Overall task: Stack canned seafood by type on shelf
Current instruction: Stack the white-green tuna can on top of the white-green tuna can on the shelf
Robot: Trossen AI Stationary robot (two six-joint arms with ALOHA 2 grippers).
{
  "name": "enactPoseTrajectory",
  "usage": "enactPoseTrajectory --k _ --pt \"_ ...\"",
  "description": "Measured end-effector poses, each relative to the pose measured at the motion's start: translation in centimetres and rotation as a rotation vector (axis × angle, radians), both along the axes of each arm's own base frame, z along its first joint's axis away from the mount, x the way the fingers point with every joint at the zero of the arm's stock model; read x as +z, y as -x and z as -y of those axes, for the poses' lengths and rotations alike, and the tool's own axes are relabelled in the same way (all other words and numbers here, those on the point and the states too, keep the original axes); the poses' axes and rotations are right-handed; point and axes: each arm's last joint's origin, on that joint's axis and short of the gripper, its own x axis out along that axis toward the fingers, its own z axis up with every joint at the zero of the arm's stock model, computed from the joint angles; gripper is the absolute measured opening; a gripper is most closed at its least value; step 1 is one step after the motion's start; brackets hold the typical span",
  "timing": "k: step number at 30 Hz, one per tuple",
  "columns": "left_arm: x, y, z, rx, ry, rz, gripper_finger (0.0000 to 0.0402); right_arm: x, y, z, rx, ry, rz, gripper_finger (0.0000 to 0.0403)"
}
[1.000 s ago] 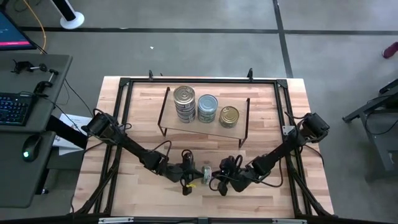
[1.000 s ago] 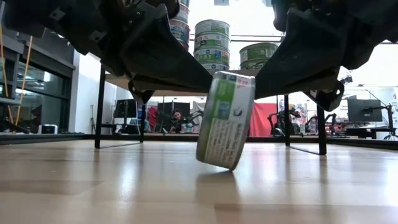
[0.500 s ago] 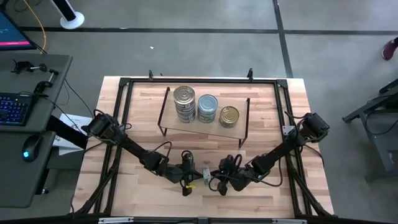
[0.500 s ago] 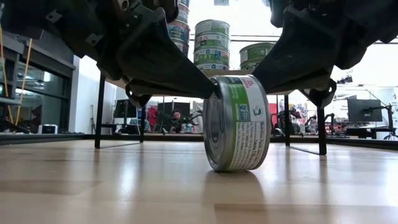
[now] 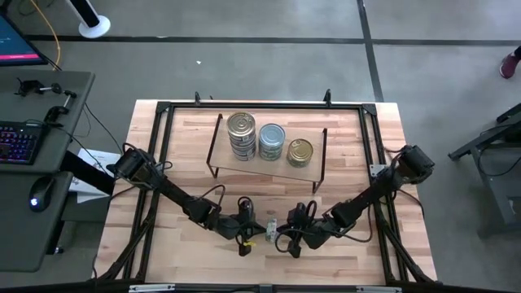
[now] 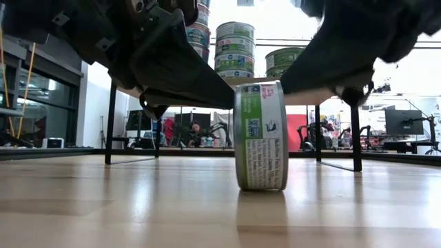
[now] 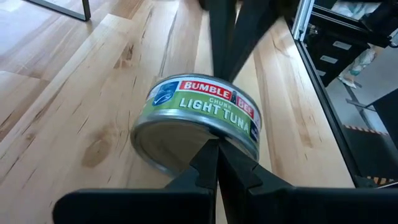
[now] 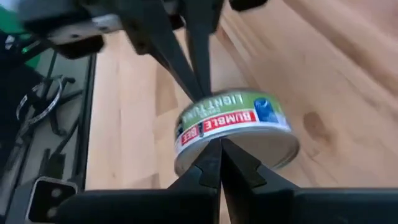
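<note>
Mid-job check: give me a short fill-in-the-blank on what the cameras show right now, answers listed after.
1. The green-labelled tuna can on the table stands on its ____.
2. Both the left gripper and the right gripper have their fingers ____.
3. The shelf carries ____ stacks of cans.
4. The tallest stack stands toward the ____ arm's side.

Missing words: edge; shut; three; left

Closed right hand (image 8: 214,163) touches tuna can (image 8: 233,127).

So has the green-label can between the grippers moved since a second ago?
Yes. The can was leaning; it now stands upright on its edge, slightly further right.
</note>
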Motion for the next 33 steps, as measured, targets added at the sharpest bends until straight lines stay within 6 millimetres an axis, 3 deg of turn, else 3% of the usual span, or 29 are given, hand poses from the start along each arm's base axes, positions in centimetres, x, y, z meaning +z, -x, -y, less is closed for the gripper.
enactPoseTrajectory --k 8,14,17,22,26,29,33 --pt "-0.1 0.1 0.1 -0.008 -0.003 -0.010 0.0000 4.6 2.0 1.3 0.080 0.036 -0.006 0.0000" --pt "0.8 0.7 0.7 -0.041 0.003 -0.013 0.0000 7.4 1.5 2.5 0.267 -0.049 -0.058 0.0009" --pt "2.4 1.9 0.9 0.000 -0.031 -0.030 0.0000 8.6 -0.1 2.8 0.381 0.023 -0.131 0.0047" --pt "5.0 5.1 0.4 0.119 -0.096 -0.129 0.0000 10.7 -3.8 2.8 0.621 0.243 -0.172 0.0158" --pt "6.6 7.5 0.4 0.196 -0.077 -0.158 0.0000 9.6 -6.5 2.7 0.850 0.427 -0.307 0.0238" --pt "7.3 8.7 0.8 0.249 -0.036 -0.135 0.0000 9.0 -8.1 2.8 1.023 0.542 -0.408 0.0270" --pt "7.4 9.6 1.8 0.297 0.010 -0.090 0.0000 8.2 -9.8 2.6 1.181 0.643 -0.491 0.0278"
